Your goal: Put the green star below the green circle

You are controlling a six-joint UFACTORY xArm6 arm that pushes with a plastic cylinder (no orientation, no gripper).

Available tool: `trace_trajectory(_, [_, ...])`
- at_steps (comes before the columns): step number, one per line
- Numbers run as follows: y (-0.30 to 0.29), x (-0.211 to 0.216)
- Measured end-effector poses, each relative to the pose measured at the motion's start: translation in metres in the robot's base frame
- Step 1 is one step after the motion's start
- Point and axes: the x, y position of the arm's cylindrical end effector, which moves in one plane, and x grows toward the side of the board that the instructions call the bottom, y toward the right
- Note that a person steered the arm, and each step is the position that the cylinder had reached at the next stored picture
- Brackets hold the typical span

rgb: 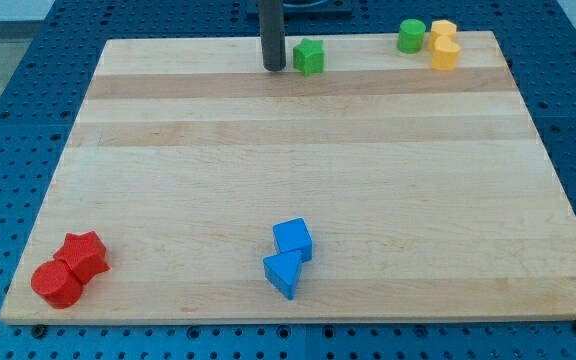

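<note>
The green star (309,57) lies near the top edge of the wooden board (298,160), at the view's top middle. The green circle (411,36) stands at the view's top right, well to the right of the star and slightly higher. My tip (274,66) rests on the board just left of the green star, a small gap apart from it.
Two yellow blocks (444,45) sit pressed together right of the green circle. A blue cube (293,239) and a blue triangle (283,273) lie at the bottom middle. A red star (85,254) and a red circle (56,284) lie at the bottom left.
</note>
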Motion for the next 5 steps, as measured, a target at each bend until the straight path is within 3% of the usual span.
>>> trace_trajectory(2, [0.028,-0.01])
trace_trajectory(5, [0.016,-0.016])
